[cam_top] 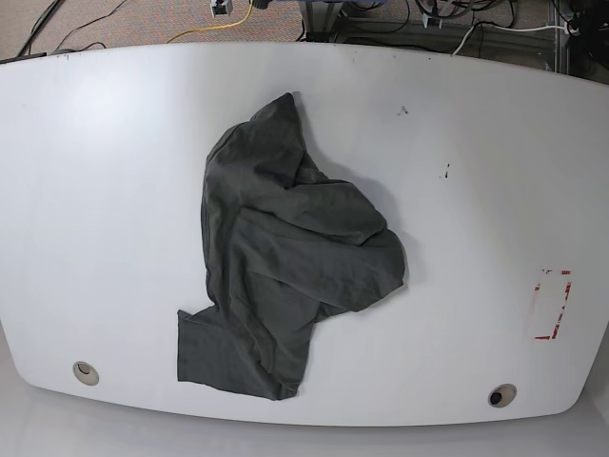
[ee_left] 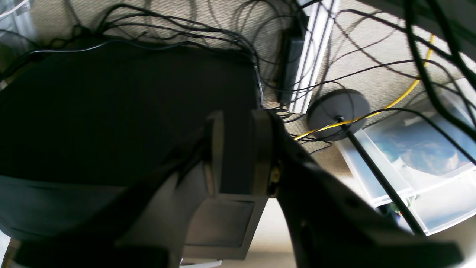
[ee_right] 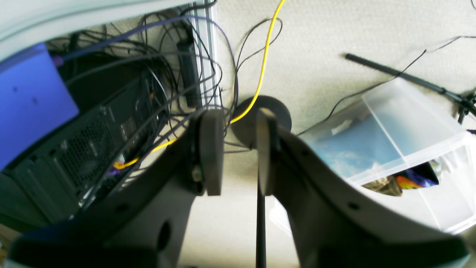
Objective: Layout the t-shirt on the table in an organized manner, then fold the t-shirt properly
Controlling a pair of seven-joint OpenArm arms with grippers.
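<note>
The dark charcoal t-shirt [cam_top: 285, 257] lies crumpled and wrinkled in a heap on the white table [cam_top: 476, 143], left of centre, running from the far middle to the near edge. Neither arm shows in the base view. My left gripper [ee_left: 238, 149] is open and empty, off the table above the floor. My right gripper [ee_right: 240, 152] is also open and empty above the floor. Neither wrist view shows the t-shirt.
A red tape rectangle [cam_top: 552, 305] is at the table's right. Grommet holes sit near the front edge, one at the left [cam_top: 86, 371] and one at the right [cam_top: 501, 394]. The wrist views show tangled cables, a black computer case [ee_right: 93, 149], clear plastic bins [ee_right: 401, 130] and a round stand base [ee_left: 338, 111].
</note>
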